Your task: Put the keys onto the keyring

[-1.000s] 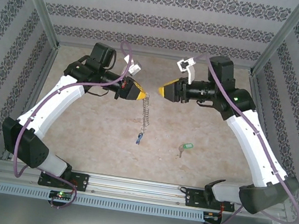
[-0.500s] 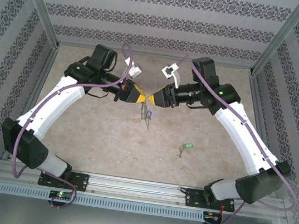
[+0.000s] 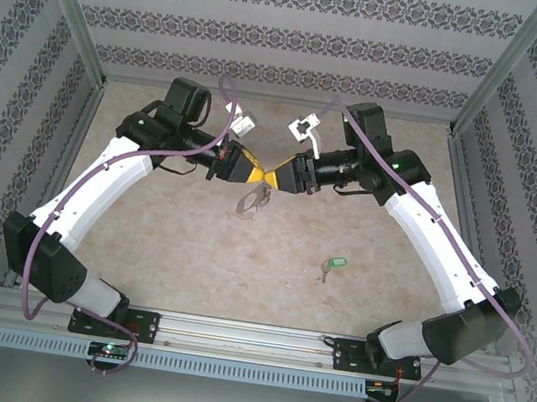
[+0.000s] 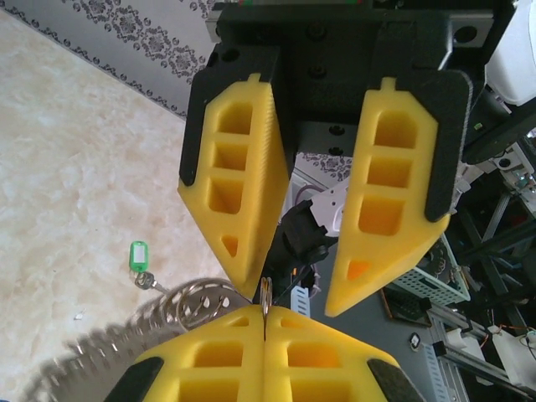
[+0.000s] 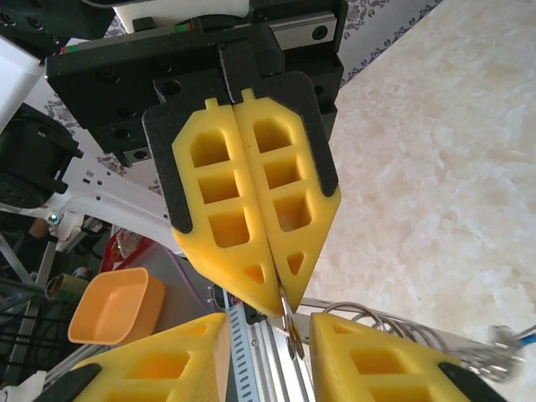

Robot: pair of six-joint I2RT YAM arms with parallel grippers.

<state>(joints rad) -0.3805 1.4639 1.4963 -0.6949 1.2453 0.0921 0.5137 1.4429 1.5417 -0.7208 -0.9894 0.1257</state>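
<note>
One change: right gripper [image 3: 274, 177] at keyring [image 3: 255, 199].

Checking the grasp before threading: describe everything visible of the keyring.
The keyring is grey metal: a thin loop carrying coiled rings and small dangling pieces, blurred in the left wrist view. Its top edge is pinched between the shut fingers of the left gripper, and the rest hangs below. The right gripper, fingers open, straddles that edge without clamping it.

Green-tagged key [image 3: 332, 265] lying flat; grey keyring [image 3: 256, 197] raised, well apart
</note>
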